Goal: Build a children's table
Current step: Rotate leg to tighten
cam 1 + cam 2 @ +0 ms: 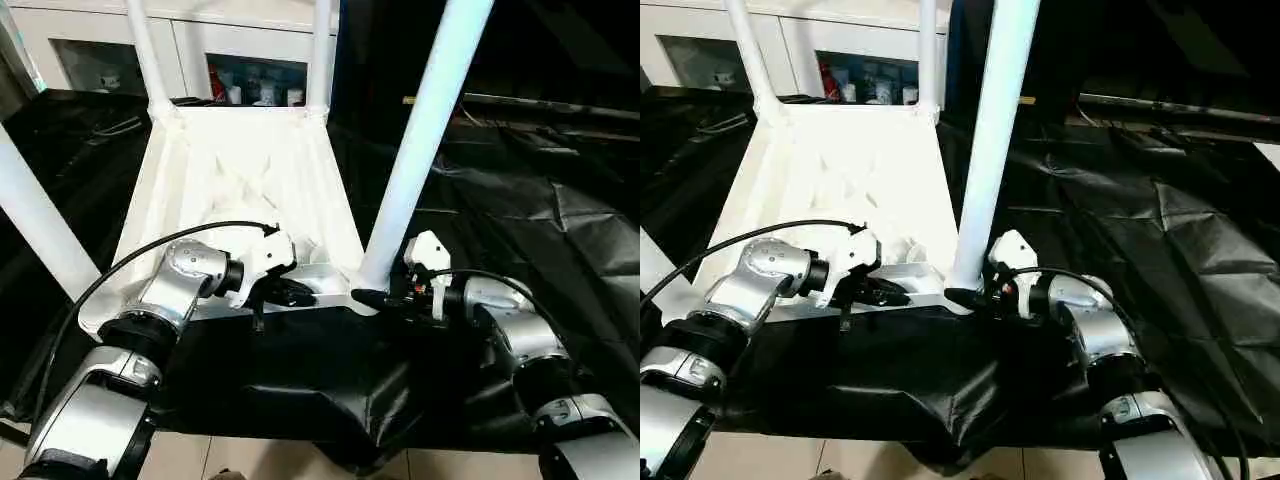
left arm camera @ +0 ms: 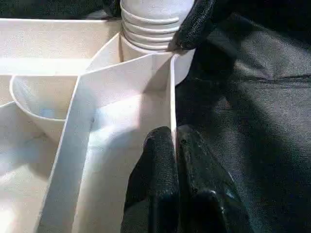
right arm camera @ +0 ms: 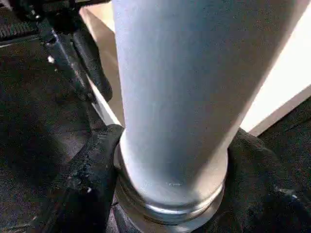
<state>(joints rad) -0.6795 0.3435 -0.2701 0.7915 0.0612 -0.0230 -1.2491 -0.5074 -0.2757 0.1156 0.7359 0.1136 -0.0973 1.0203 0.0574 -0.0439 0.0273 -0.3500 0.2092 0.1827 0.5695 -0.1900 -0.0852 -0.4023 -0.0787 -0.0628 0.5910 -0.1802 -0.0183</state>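
Two end effectors, left (image 2: 174,145) pinching tabletop (image 1: 240,160) rim, right (image 3: 170,160) around leg (image 1: 420,150)

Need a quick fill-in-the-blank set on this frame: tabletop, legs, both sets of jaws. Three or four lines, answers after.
1. The white plastic rectangular tabletop lies with its ribbed underside facing ____.
2. The left gripper has its jaws pinched on the tabletop's thin ____.
3. The right gripper has its jaws around the base of a long white tapered tube ____, at the near right corner.
4. The work table under it all is draped in ____ sheeting.

Missing words: up; rim; leg; black
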